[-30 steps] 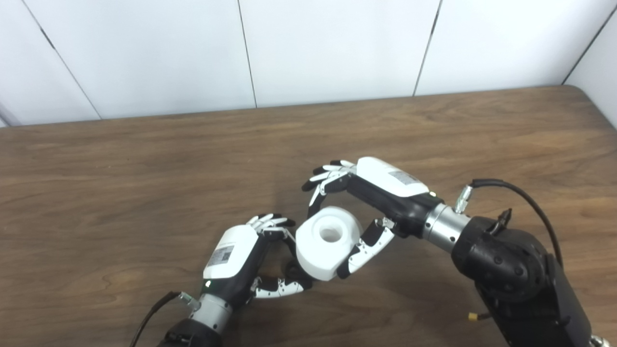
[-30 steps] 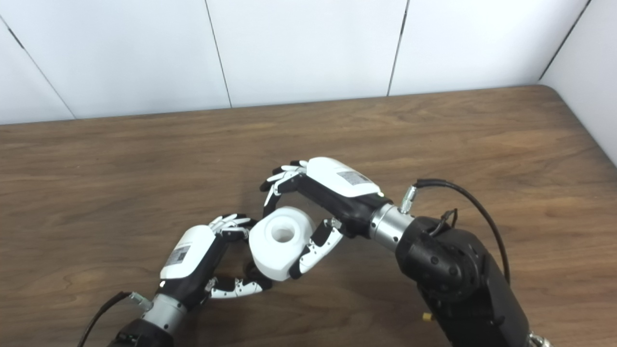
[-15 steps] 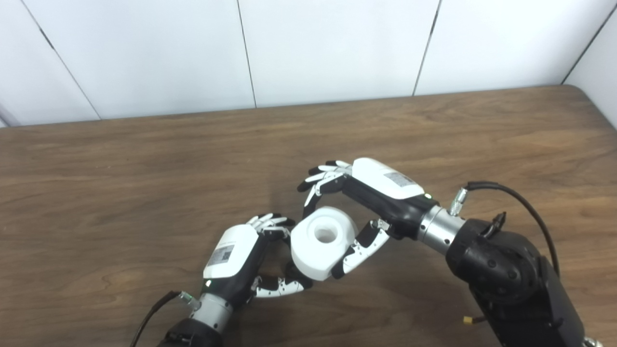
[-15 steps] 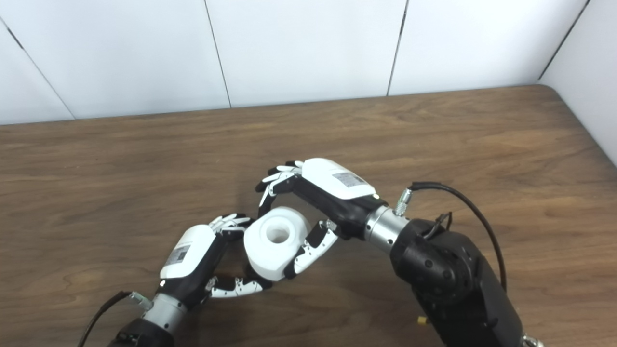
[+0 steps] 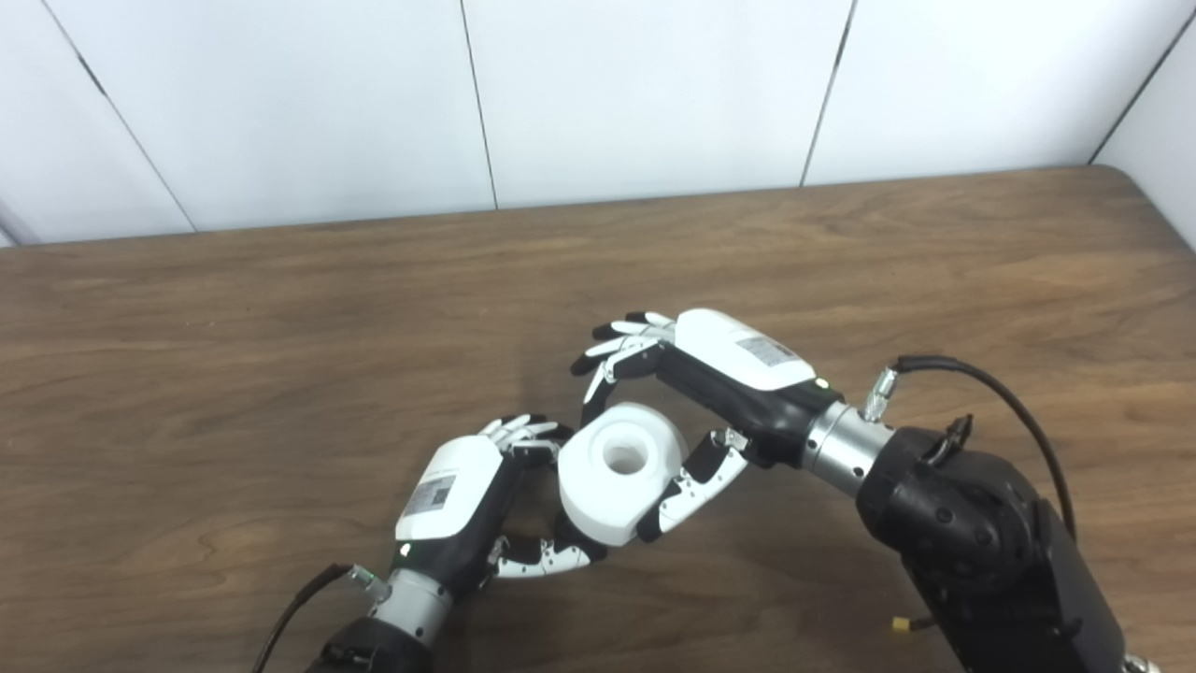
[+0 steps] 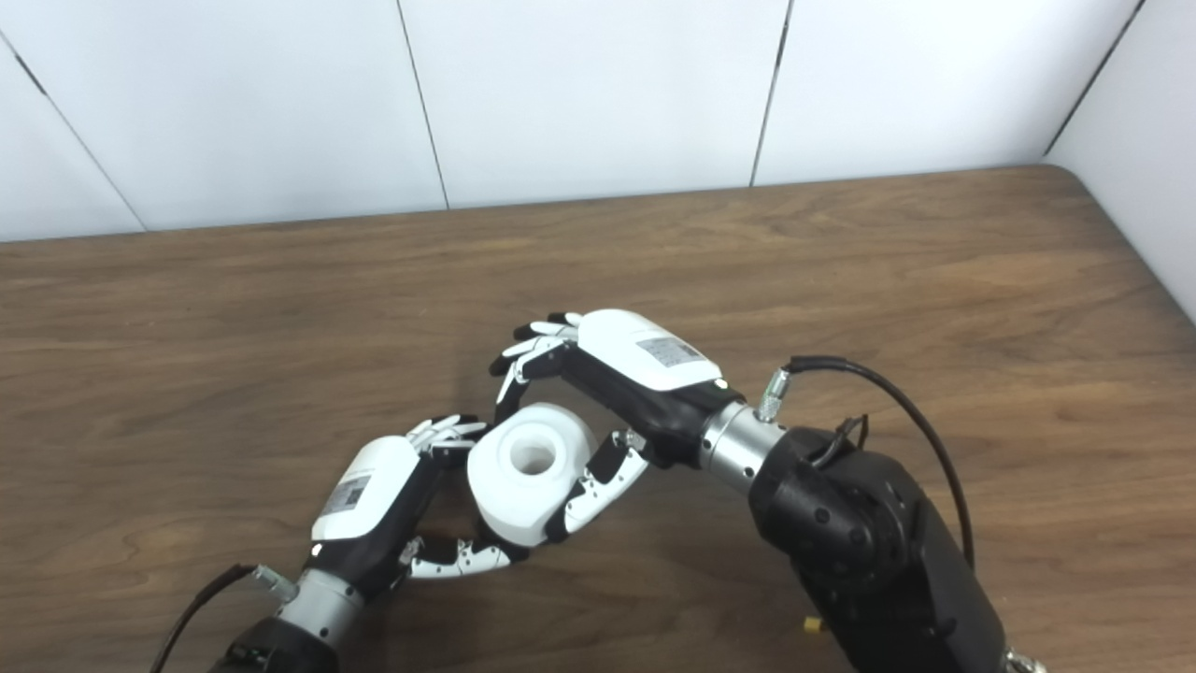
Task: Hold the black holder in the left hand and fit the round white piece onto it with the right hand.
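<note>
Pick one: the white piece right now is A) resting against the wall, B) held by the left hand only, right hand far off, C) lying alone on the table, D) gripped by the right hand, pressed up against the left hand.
D: the right hand has fingers over the top and thumb along the side of the white piece, which sits directly against the left hand.
</note>
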